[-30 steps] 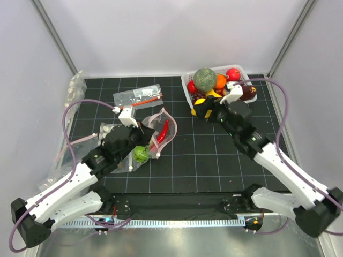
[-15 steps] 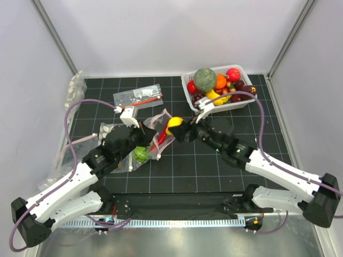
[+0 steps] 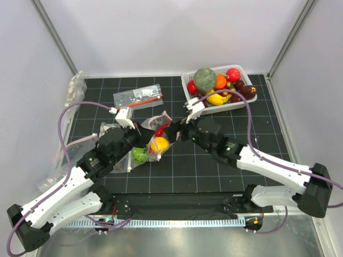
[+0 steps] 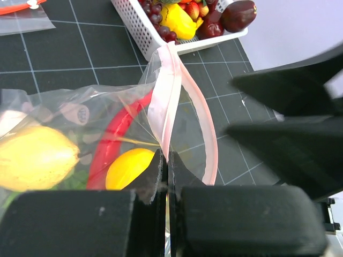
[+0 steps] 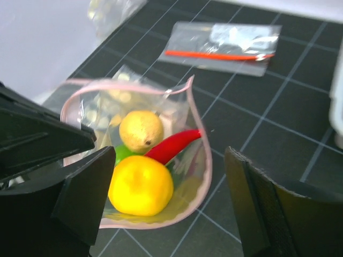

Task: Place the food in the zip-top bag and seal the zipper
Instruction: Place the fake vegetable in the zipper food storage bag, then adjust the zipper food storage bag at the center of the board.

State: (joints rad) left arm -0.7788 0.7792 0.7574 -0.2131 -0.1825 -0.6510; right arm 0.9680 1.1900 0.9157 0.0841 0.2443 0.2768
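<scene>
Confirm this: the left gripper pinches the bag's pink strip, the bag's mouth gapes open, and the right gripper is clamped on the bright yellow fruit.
Wrong on the right gripper: the right wrist view shows its jaws wide apart and empty, the bright yellow fruit lying inside the zip-top bag. The left gripper does pinch the pink strip, and the mouth is open.

1. The left arm point(image 3: 64, 187) and the right arm point(image 3: 273, 166) have white shells on their long links, with black joints, wrists and bases.
2. A lilac cable point(image 3: 61, 131) loops beside the left arm; a second lilac cable point(image 3: 250, 123) arcs over the right arm.
3. Each wrist carries a small white bracket point(image 3: 124, 114).
4. The left claw point(image 4: 165, 160) has blocky matte black fingers with tapered tips.
5. The right claw point(image 5: 172, 195) has broad, black, wedge-shaped fingers point(image 5: 86, 187).
</scene>
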